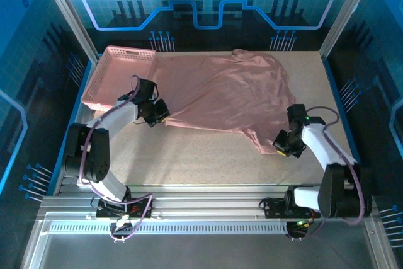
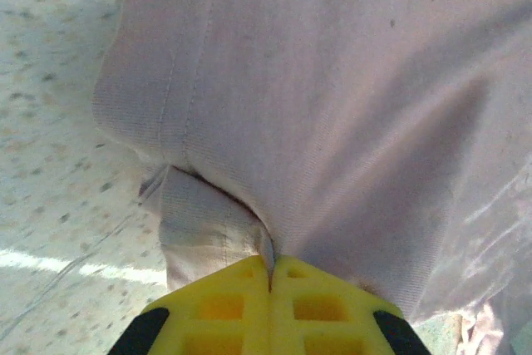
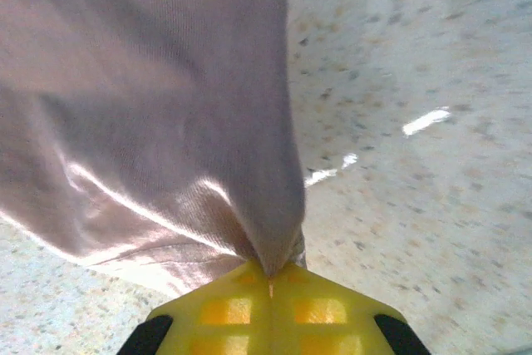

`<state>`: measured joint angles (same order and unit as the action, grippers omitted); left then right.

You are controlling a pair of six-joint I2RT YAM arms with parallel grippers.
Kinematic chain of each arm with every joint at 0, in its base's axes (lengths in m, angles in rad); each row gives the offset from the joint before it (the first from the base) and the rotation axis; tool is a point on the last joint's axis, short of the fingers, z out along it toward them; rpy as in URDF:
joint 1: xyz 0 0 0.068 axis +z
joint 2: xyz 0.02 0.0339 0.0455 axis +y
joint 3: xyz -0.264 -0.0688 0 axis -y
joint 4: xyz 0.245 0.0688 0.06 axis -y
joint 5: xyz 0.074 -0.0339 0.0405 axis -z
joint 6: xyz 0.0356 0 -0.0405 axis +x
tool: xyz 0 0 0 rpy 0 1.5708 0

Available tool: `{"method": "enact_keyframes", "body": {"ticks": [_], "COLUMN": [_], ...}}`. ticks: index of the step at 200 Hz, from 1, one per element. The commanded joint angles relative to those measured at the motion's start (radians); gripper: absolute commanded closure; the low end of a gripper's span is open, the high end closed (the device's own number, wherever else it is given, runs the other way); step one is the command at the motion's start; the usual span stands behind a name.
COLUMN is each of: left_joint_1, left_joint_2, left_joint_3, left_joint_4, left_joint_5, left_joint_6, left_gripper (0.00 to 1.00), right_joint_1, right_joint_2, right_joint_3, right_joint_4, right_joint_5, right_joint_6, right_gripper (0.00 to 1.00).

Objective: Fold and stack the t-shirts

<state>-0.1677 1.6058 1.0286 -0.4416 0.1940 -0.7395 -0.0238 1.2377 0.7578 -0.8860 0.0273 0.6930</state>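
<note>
T-shirt, pink, spread on the speckled surface just beside a pink basket; left fingers clamped together on its near left corner, right fingers clamped on its near right corner.

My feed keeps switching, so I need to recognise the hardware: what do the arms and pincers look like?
The left arm and right arm have white links, black joints and a looping purple cable each. A small green light glows on the right one. The left pincer and right pincer have yellow fingers with square recesses and black outer edges.
</note>
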Motion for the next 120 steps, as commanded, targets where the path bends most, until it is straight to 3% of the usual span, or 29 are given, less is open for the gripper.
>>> {"method": "enact_keyframes", "body": {"ticks": [1, 70, 120], "left_joint_1": [0.004, 0.005, 0.004], "left_joint_2": [-0.045, -0.079, -0.102], "left_joint_3": [-0.048, -0.127, -0.15], "left_joint_4": [-0.11, -0.231, -0.247], "left_joint_5": [-0.058, -0.127, -0.136], "left_joint_6": [0.055, 0.097, 0.111], "left_gripper": [1.0, 1.0, 0.98], "right_joint_1": [-0.036, -0.079, -0.079], "right_joint_2": [-0.099, -0.277, -0.251], "right_joint_3": [0.029, 0.031, 0.034], "right_joint_4": [-0.139, -0.272, -0.209], "right_joint_5": [0.07, 0.087, 0.022], "right_joint_6": [0.035, 0.054, 0.031], "right_gripper": [1.0, 1.0, 1.0]}}
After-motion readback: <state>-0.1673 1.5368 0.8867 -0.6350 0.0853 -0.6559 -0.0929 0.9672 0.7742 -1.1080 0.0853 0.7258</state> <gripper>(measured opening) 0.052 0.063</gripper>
